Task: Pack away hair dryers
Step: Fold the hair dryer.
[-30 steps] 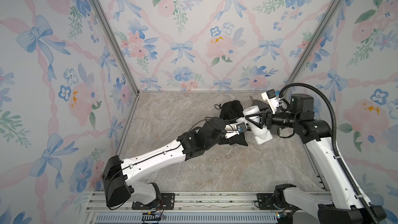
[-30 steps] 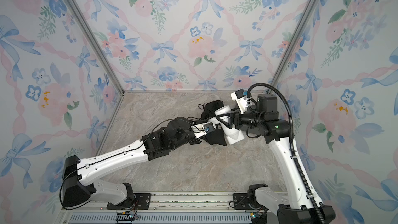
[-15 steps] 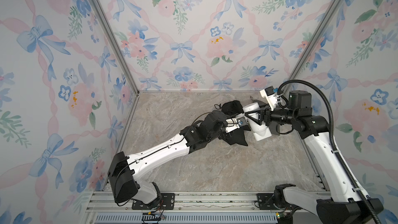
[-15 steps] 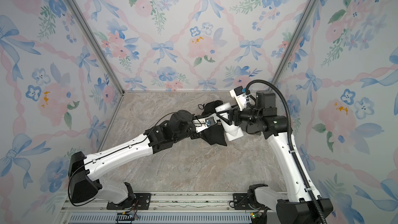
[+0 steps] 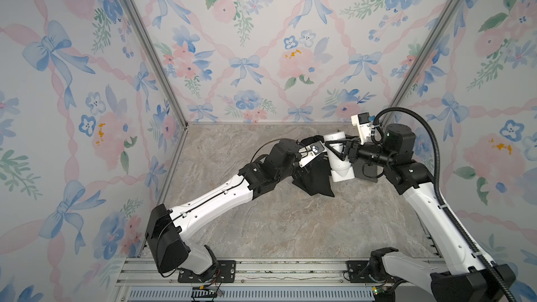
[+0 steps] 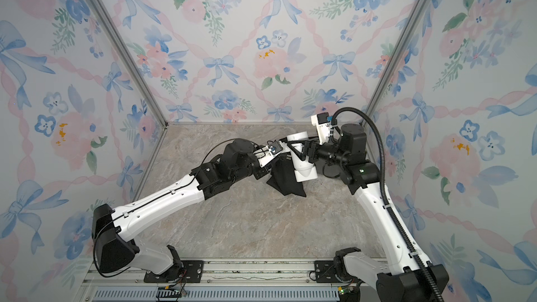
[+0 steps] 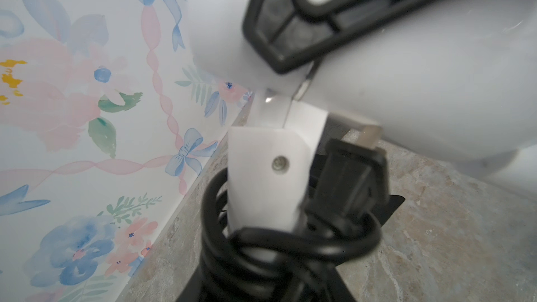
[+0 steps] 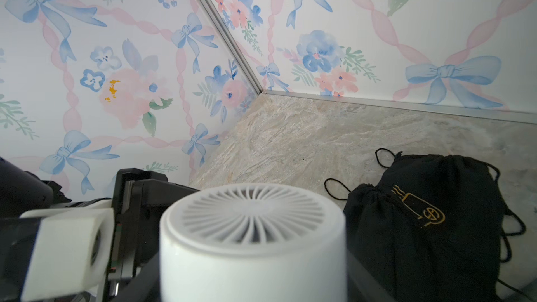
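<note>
My right hand (image 5: 338, 152) is closed on the white dryer (image 5: 342, 167), one finger on each side of its barrel. It holds the dryer up off the surface (image 5: 261, 222) near the back right corner, grille end up. My left hand (image 5: 302, 169) is right against a black pouch (image 5: 316, 183) that stands just beside the dryer, the hand is partly open, and a second pouch (image 8: 421, 228) lies behind.

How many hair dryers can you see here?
1: a white hair dryer toward the table's back right, held in the right gripper. Others may be hidden inside the black pouches.
</note>
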Robot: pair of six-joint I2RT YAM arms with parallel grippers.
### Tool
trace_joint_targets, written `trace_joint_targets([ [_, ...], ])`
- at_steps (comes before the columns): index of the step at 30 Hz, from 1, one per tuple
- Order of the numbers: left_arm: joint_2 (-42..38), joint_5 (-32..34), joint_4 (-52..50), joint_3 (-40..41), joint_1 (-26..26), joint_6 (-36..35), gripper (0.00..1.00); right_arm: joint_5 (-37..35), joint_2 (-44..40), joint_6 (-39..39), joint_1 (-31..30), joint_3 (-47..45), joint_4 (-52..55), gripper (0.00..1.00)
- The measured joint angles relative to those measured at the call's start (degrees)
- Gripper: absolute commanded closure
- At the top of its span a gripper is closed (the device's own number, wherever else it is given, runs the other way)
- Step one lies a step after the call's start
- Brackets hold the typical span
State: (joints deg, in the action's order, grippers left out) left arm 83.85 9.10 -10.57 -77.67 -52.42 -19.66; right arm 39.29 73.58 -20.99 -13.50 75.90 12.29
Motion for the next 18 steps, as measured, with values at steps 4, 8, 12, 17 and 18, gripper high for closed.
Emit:
trace_joint_targets([
  [4, 0.0, 0.3, 0.7, -0.9, 0.3, 5.6, 0.76, -5.5, -1.2, -4.7, -2.5, -1.9, -6.0, 0.72],
  [8, 0.0, 0.3, 4.3, -1.0, 0.3, 11.1, 0.76, -11.3, -2.4, -8.2, -4.8, -3.5, -12.5, 0.71],
  [12, 0.0, 0.3, 6.0, -1.0, 0.4, 12.9, 0.76, -15.1, -4.0, -11.4, -6.0, -6.7, -17.6, 0.71],
  [17, 0.0, 0.5, 7.0, -0.9, 0.9, 14.1, 0.75, -19.3, -4.5, -14.6, -7.8, -9.8, -23.3, 0.72],
  [18, 0.0, 0.5, 7.4, -0.8, 0.9, 14.4, 0.75, -20.1, -4.5, -15.3, -8.1, -10.4, -24.7, 0.72],
])
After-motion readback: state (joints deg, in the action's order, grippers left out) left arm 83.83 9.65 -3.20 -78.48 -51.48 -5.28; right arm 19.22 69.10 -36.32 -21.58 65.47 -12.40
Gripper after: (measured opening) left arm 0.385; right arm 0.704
